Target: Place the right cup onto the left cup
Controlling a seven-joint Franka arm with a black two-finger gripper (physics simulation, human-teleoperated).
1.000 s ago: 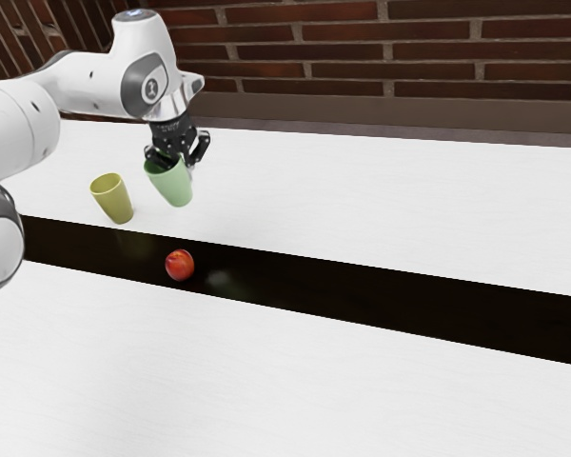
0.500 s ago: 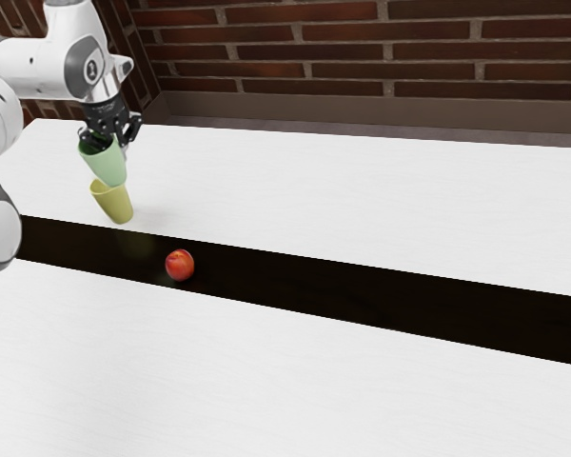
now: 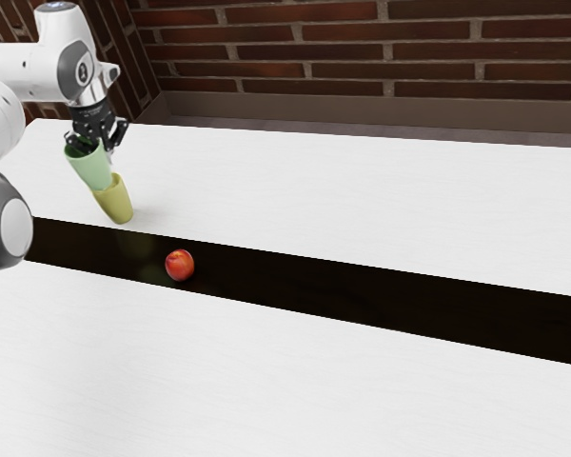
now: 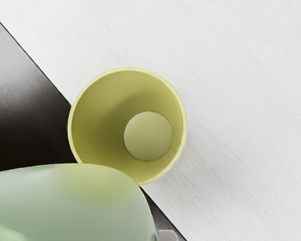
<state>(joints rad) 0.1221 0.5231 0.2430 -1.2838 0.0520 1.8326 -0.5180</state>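
Pale green cup [image 3: 93, 170], smooth and tapered; yellow cup [image 4: 98, 113], round-mouthed and hollow.

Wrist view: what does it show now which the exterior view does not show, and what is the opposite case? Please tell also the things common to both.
Wrist view: the inner bottom of the yellow cup, a round, paler patch.

Exterior view: the red fruit, the brick wall and the robot arm.

Both: the yellow cup, the green cup, the white table and its dark strip.
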